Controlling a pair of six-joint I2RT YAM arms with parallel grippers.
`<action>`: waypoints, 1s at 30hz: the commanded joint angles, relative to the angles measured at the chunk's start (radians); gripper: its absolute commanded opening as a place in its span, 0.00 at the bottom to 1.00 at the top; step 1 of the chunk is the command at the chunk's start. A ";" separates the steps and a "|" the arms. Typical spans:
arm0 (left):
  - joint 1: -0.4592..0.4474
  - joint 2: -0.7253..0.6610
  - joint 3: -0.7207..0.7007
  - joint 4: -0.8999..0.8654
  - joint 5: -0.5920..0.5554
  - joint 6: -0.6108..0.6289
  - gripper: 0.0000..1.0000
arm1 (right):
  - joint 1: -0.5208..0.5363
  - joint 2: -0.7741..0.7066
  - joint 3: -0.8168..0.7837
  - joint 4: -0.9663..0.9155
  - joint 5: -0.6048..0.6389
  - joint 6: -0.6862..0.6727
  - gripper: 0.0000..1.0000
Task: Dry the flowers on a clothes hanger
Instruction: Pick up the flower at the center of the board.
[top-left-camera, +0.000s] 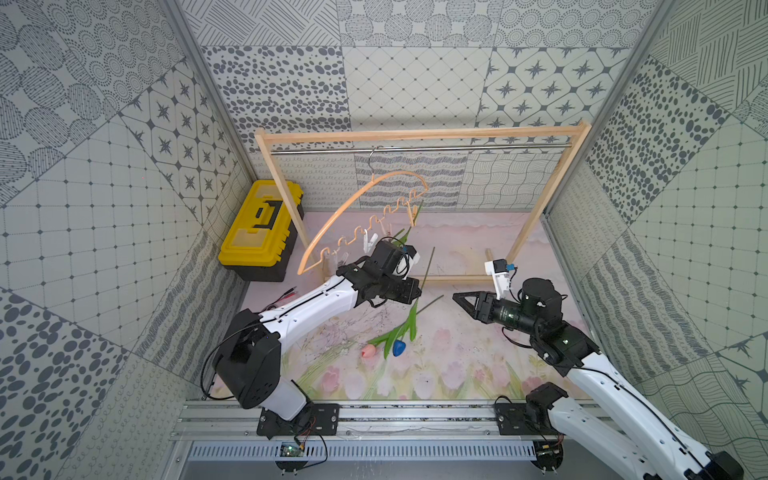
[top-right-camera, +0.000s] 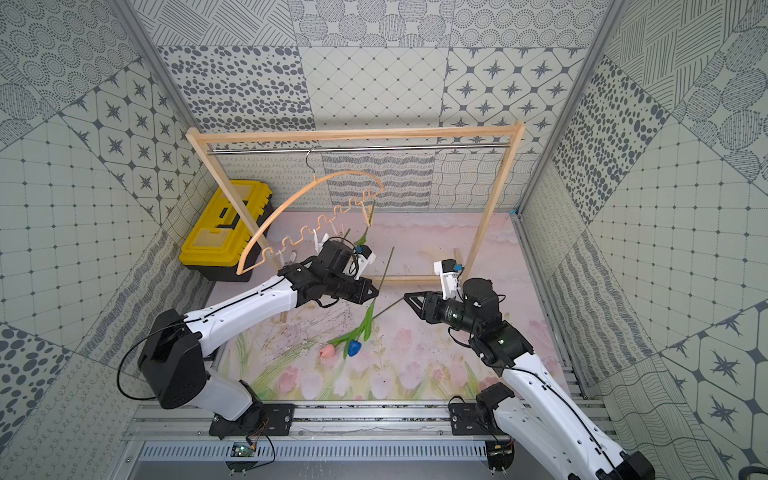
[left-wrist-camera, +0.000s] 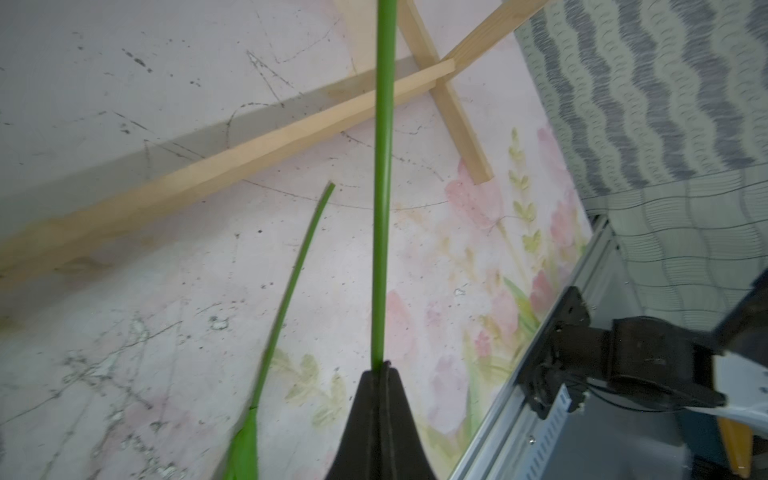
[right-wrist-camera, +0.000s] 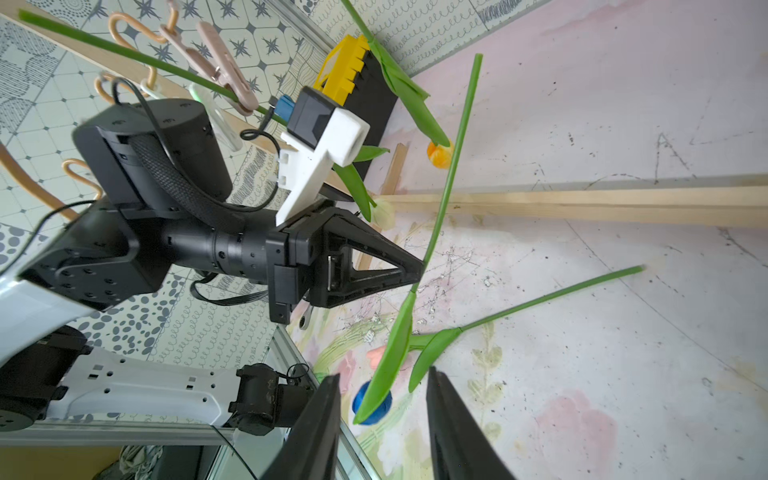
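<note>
Left gripper (top-left-camera: 418, 288): mine, at the centre of the frame in both top views, fingers pinched flat together on the blue tulip's thin stem. My left wrist view shows the stem coming straight out from between the tips (left-wrist-camera: 384, 368).
Right gripper (top-left-camera: 456, 296): mine, just right of centre, fingers (right-wrist-camera: 320, 428) standing partly apart with nothing between them. It points toward my left gripper, near it but not touching.
Blue tulip (top-left-camera: 413, 318): the stem runs through my left grip, and the leaf and head hang down to the lower centre. The head is low over the mat (top-left-camera: 457, 361); I cannot tell whether it touches.
Pink tulip (top-left-camera: 367, 351): it lies on the mat with its head just left of the blue head. Its stem slants up and to the right, and the cut end is near my right fingertips but apart from them.
Yellow tulip (right-wrist-camera: 439, 154) and cream tulip (right-wrist-camera: 382, 212): they hang head down under the hanger, as my right wrist view shows. In the top views my left wrist hides both heads, and only stems and leaves show above it.
Clothes hanger (top-left-camera: 374, 179): at upper centre, with its hook over the steel rod (top-left-camera: 457, 147) of the wooden frame (top-left-camera: 415, 134). It hangs tilted, with the low end down to the left.
Yellow toolbox (top-left-camera: 259, 224): at left of centre, closed, against the wall beside the frame's left post.
</note>
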 joint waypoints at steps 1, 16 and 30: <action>-0.003 -0.022 -0.115 0.687 0.269 -0.557 0.00 | 0.006 0.006 0.004 0.112 -0.053 0.020 0.40; -0.034 0.068 -0.311 1.426 0.343 -0.944 0.00 | 0.040 0.050 0.014 0.083 -0.027 -0.013 0.39; -0.065 0.005 -0.354 1.286 0.378 -0.798 0.00 | 0.032 0.083 0.077 0.113 0.037 0.060 0.37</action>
